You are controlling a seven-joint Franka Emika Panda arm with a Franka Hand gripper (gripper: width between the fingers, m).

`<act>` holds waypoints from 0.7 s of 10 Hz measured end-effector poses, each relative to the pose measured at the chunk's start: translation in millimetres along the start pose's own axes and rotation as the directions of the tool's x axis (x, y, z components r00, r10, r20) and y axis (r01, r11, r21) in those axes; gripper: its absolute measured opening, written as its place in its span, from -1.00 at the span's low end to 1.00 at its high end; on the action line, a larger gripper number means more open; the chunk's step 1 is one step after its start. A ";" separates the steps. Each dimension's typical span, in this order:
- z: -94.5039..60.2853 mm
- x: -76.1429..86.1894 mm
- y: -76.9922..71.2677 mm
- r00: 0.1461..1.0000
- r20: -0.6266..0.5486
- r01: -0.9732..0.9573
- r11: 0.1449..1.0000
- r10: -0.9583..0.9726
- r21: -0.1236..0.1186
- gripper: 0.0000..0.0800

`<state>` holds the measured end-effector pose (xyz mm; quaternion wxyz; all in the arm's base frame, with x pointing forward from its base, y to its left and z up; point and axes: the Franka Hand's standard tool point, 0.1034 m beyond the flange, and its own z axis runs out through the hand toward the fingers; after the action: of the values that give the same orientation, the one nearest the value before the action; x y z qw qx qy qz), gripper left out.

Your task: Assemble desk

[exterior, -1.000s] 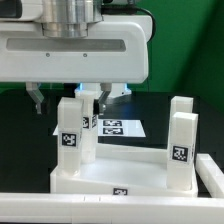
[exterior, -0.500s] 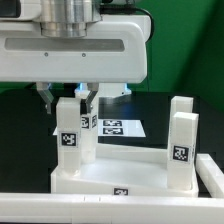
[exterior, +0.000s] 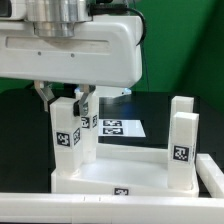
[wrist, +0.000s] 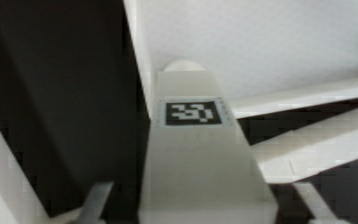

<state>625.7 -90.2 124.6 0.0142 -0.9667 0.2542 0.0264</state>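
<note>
Desk, partly assembled. Tabletop (exterior: 120,180): white, rimmed, lying flat on the black table (exterior: 20,130) below the fingers, its underside apparently facing up.

Leg, first (exterior: 68,140): white square-section block, tagged, upright at the tabletop corner on the exterior view's left. Its top sits between the two fingers. The wrist view shows the same leg (wrist: 202,150) running away from the camera with its tag facing it. Whether it is fully seated or screwed home cannot be told.

Leg, second (exterior: 180,140): upright at the corner on the exterior view's right, well apart from the fingers, untouched. It appears to be already mounted.

Leg, third (exterior: 88,118): a further tagged block just behind the first, close beside the fingers; partly hidden, so its seating is uncertain.

Gripper (exterior: 65,98): fingers (exterior: 43,97) set narrow, one on each side of the first leg's top. Contact looks likely, but the pictures do not settle whether they clamp it.

Marker board (exterior: 120,127): flat on the table beyond the fingers, no part of the desk.

Progress, as judged: roughly midway. At least two legs stand, one is in hand, and a fourth leg is in view just behind the second.
</note>
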 end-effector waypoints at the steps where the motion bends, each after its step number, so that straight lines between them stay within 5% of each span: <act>1: 0.2 -0.2 -0.2 0.995 0.001 -0.096 0.995 0.096 0.003 -0.27; 7: 0.5 1.6 -6.4 0.836 -0.011 -0.548 0.836 0.548 0.025 -0.27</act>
<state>630.2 -85.4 124.1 0.0139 -0.8535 0.5205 0.0182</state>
